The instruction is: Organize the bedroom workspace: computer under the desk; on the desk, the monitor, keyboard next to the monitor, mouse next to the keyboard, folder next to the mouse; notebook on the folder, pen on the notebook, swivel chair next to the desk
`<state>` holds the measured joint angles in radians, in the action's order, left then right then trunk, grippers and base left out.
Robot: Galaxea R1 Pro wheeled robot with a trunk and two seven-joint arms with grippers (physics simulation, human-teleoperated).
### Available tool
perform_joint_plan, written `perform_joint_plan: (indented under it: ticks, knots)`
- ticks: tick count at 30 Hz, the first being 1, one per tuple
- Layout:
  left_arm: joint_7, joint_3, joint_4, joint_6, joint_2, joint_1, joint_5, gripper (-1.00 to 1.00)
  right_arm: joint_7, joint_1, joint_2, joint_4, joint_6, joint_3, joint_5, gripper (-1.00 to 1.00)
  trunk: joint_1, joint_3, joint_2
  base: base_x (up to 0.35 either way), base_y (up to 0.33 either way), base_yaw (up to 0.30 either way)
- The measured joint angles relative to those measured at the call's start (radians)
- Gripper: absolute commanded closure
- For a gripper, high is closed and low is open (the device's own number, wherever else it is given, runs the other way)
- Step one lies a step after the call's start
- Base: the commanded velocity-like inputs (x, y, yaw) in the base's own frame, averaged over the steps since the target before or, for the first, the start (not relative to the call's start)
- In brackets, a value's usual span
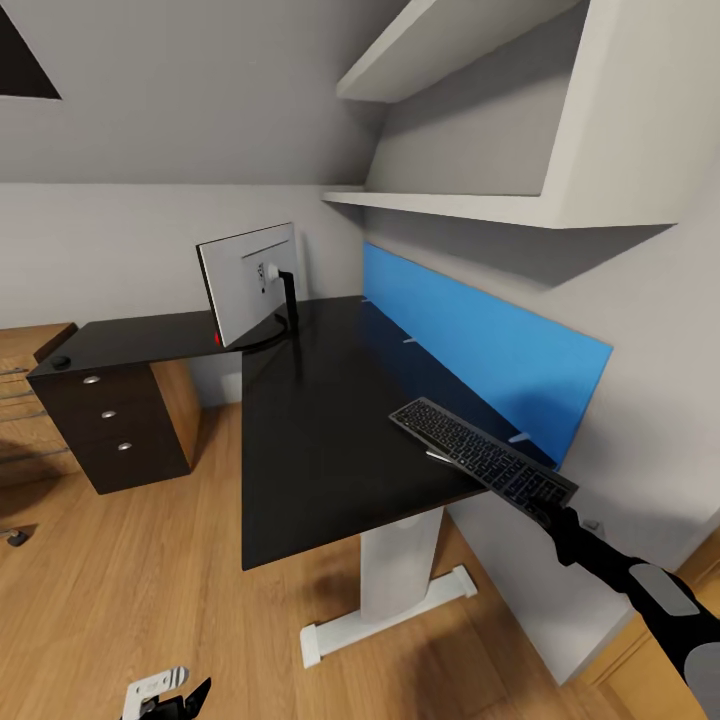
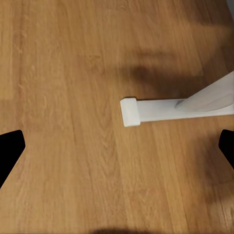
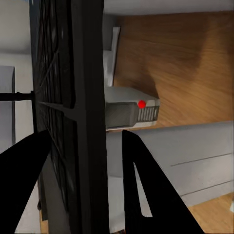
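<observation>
The desk (image 1: pixel 320 440) has a glossy black top and a blue back panel (image 1: pixel 480 340). The monitor (image 1: pixel 250 282) stands at its far corner with its grey back toward me. My right gripper (image 1: pixel 548 502) is shut on the near end of the keyboard (image 1: pixel 480 455) and holds it tilted over the desk's right end, close to the blue panel. In the right wrist view the keyboard (image 3: pixel 73 97) runs edge-on between the fingers (image 3: pixel 146 195), and the computer (image 3: pixel 129 109) with its red light lies beyond. A small black mouse (image 1: pixel 62 361) sits on the desk's left wing. My left gripper (image 1: pixel 165 695) hangs open low over the floor.
White wall shelves (image 1: pixel 470 205) overhang the desk. A dark drawer unit (image 1: pixel 115 425) stands under the left wing, beside an oak chest (image 1: pixel 25 400). The desk's white foot (image 2: pixel 161 109) lies on the wood floor below the left gripper (image 2: pixel 117 146).
</observation>
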<state>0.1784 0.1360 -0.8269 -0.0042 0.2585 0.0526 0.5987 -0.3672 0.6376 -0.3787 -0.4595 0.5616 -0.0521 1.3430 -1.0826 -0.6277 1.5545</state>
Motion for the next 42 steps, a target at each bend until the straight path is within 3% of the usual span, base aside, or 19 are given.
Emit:
perform_joint_plan:
  ticks: [9,16,21,26,29,36,38,40,42]
  knots:
    - [0.000,0.000,0.000,0.000,0.000,0.000,0.000,-1.00,0.000,0.000,0.000,0.000,-0.001,0.001,-0.002,1.00,0.000,0.000,0.000,0.000,0.000,0.000]
    - [-0.017,0.002,0.043,0.000,0.000,0.000,0.000,-1.00,-0.014,0.000,0.002,-0.022,-0.001,0.002,-0.004,1.00,0.027,0.022,-0.049,0.000,0.000,0.000]
    - [-0.146,0.005,0.079,0.000,-0.040,0.000,-0.004,-1.00,-0.030,-0.004,0.005,-0.135,-0.001,0.060,-0.007,1.00,0.046,0.038,-0.084,0.000,0.000,0.000]
    - [-0.263,0.003,0.083,-0.001,-0.069,0.000,-0.015,-1.00,-0.037,-0.005,0.012,-0.160,-0.001,0.089,-0.010,1.00,0.065,0.053,-0.119,0.000,0.000,0.000]
    - [-0.296,0.003,0.086,-0.001,-0.087,0.000,-0.053,-1.00,-0.094,-0.005,0.034,-0.177,0.002,0.097,-0.005,1.00,0.077,0.063,-0.140,0.000,0.000,0.000]
    - [-0.324,0.002,0.088,-0.002,-0.103,0.000,-0.071,-1.00,-0.150,-0.005,0.073,-0.203,-0.002,0.148,-0.015,1.00,0.103,0.085,-0.189,0.000,0.000,0.000]
    - [-0.338,0.003,0.088,-0.003,-0.111,0.000,-0.072,-1.00,-0.155,-0.005,0.087,-0.235,-0.001,0.186,-0.014,1.00,0.111,0.091,-0.203,0.000,0.000,0.000]
    - [-0.354,0.003,0.092,-0.003,-0.121,0.000,-0.074,-1.00,-0.154,-0.005,0.129,-0.288,-0.005,0.257,-0.015,1.00,0.119,0.097,-0.217,0.000,0.000,0.000]
    - [-0.359,0.002,0.094,-0.003,-0.125,0.000,-0.074,-1.00,-0.152,-0.005,0.159,-0.312,-0.016,0.281,-0.017,1.00,0.126,0.103,-0.231,0.000,0.000,0.000]
